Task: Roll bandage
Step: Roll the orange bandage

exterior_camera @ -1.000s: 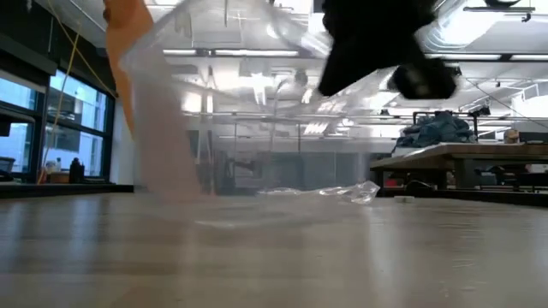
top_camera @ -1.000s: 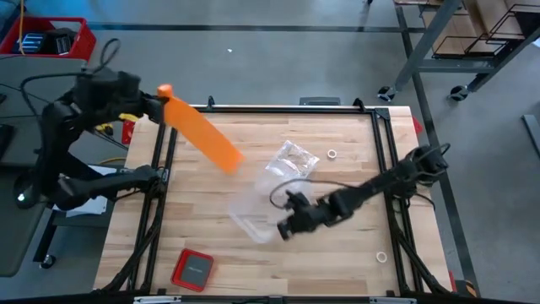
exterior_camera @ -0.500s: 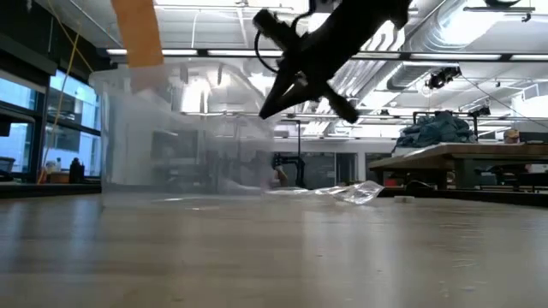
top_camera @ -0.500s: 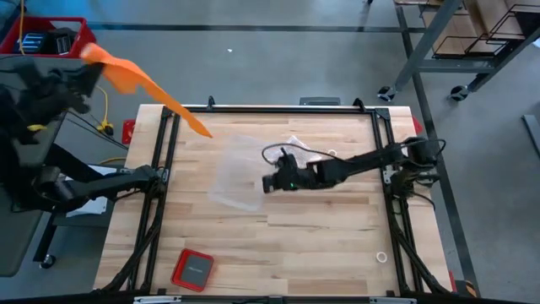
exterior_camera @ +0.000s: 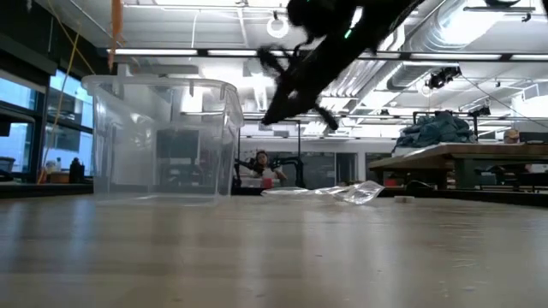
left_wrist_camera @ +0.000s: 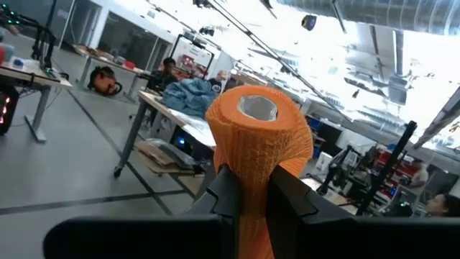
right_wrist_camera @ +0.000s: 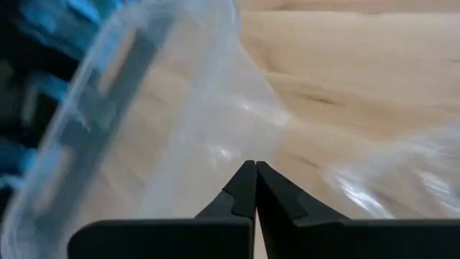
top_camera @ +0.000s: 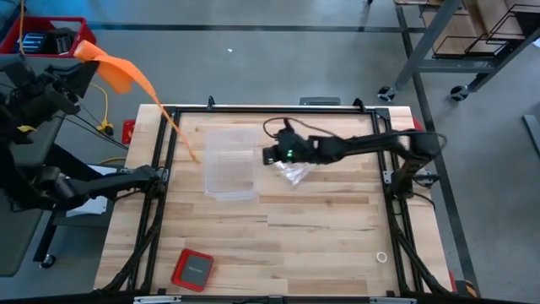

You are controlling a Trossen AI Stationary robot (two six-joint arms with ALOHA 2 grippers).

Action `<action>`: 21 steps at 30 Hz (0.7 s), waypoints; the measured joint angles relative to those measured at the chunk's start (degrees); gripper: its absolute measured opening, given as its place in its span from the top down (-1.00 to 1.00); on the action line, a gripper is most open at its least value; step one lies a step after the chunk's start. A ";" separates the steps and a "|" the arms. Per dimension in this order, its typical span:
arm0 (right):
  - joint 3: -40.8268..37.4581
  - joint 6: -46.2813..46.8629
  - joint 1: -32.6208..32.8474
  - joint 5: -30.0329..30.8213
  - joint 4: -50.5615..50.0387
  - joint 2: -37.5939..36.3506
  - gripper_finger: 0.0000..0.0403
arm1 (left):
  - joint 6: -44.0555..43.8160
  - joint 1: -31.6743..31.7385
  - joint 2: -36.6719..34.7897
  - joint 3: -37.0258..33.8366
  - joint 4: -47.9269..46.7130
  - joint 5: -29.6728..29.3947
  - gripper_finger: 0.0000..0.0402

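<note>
The left gripper (left_wrist_camera: 248, 188) is raised off the table, beyond its far left corner, and its two dark fingers (left_wrist_camera: 224, 193) are clamped on the bright orange soft fabric bandage (left_wrist_camera: 257, 144), which stands between them as a compact roll with a hollow centre. In the high view the free end of this bandage (top_camera: 139, 84) hangs from the gripper as a long, twisted orange band and goes down toward the far left corner of the light wooden table (top_camera: 321, 245), where its tip is over the wood just inside the black frame rail. The right gripper (right_wrist_camera: 254, 188) is stretched over the far middle of the table, and its fingers are pressed together with nothing between them. Just beside it, toward the left arm, a clear rectangular plastic container (top_camera: 230, 163) stands upright on the table; in the low view its walls (exterior_camera: 163, 137) are transparent. A crinkled clear plastic bag (top_camera: 294, 172) lies on the wood under the right arm, near the container but apart from it. A small red square case (top_camera: 192, 269) lies near the front left edge of the table, well apart from the other things. A small white ring (top_camera: 382, 257) lies near the front right corner.
</note>
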 joint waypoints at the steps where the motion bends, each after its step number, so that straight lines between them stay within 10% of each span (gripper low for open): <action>1: 0.05 -0.37 0.11 -0.01 -5.66 -1.52 1.00 | 0.20 0.00 0.05 0.00 -0.19 0.08 0.86; 8: -2.57 5.07 3.03 -5.64 -38.78 -3.48 1.00 | 2.64 0.00 1.77 -0.03 -2.89 0.29 0.86; 21: -18.45 22.23 3.77 -5.75 -16.04 -1.69 1.00 | 2.49 0.00 4.07 0.03 1.13 2.80 0.86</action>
